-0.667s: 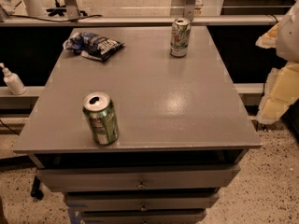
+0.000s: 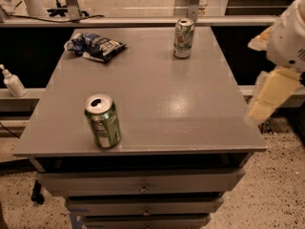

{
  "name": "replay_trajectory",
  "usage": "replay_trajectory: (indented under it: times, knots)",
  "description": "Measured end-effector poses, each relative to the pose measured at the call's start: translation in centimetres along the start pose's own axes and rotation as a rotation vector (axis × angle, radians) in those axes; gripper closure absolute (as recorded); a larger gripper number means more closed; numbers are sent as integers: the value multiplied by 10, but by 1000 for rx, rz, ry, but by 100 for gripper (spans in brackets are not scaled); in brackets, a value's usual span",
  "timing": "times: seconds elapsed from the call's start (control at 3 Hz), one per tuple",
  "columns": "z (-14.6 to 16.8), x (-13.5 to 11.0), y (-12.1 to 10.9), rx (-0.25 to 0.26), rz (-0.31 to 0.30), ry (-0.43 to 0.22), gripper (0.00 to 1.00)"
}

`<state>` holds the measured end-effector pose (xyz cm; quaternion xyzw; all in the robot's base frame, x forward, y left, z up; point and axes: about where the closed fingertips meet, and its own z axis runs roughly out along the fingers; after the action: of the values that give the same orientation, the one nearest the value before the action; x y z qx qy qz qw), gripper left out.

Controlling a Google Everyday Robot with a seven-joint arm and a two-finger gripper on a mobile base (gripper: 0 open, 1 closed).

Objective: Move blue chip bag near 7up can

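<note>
Lying flat on the smooth gray table, the blue chip bag is resting well to the left of the 7up can, at about the same depth, with bare tabletop between them. The bag is showing crumpled, glossy foil with white lettering. Its long axis is running left to right toward the 7up can, dipping slightly at the end nearer that can. The 7up can is standing upright, a pale metal cylinder with green patches and a silver top. The green can, deeper in color and open-topped, is standing upright far in front and to the left of the 7up can. That is making two cans and one bag. The gripper, pale and blocky, is hanging to the right of the 7up can and nearer the camera, past the table's edge, touching nothing. It is spread open. One white pump bottle is sitting far left of the 7up can, off the table.
</note>
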<state>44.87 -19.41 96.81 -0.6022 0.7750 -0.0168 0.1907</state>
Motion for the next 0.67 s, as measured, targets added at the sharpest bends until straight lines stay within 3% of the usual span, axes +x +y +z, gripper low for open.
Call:
replay_trajectory:
  times: [0.67]
  knots:
    - [70, -106, -18, 36, 4, -247, 0]
